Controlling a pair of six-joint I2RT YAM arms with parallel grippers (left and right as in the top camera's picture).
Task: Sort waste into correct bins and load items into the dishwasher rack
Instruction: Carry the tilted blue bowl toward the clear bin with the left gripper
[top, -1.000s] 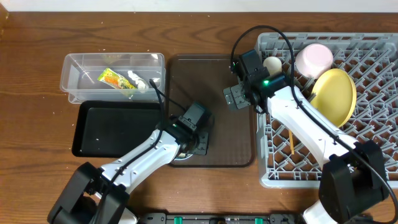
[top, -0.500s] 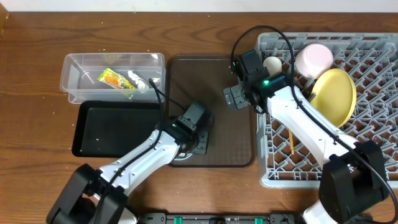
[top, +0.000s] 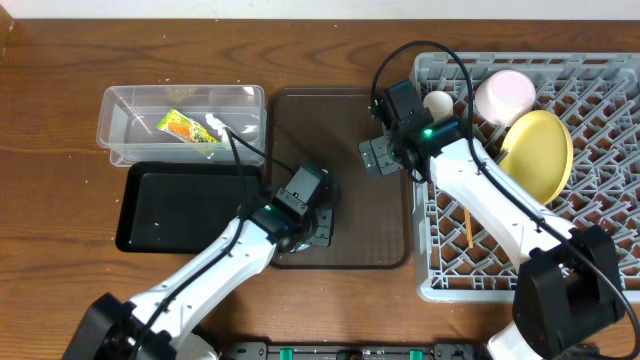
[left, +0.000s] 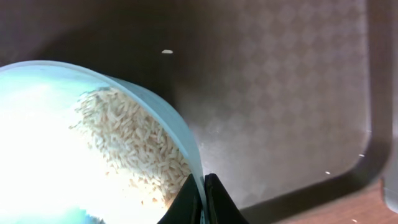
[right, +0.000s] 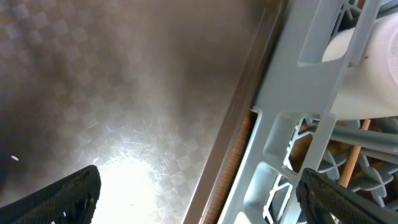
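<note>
The left gripper was pinched tight on the rim of the light blue round bowl, one finger inside and one outside, over the dark brown plastic serving tray. The bowl was tilted, with white rice scraps heaped against its lower wall, and a single stray grain lay on the tray just beyond the rim. The right gripper hung with its jaws spread wide and holding nothing, above the right edge of the brown tray, just beside the large grey plastic lattice rack. In the rack, the yellow round plate leaned tilted, the pale pink cup sat behind it, the small white cup stood in the far-left corner, and the thin wooden chopsticks lay on the grid floor. The clear rectangular plastic tub held the green-and-yellow wrapper and the crumpled white tissue; the shallow black rectangular tray sat just in front of it.
</note>
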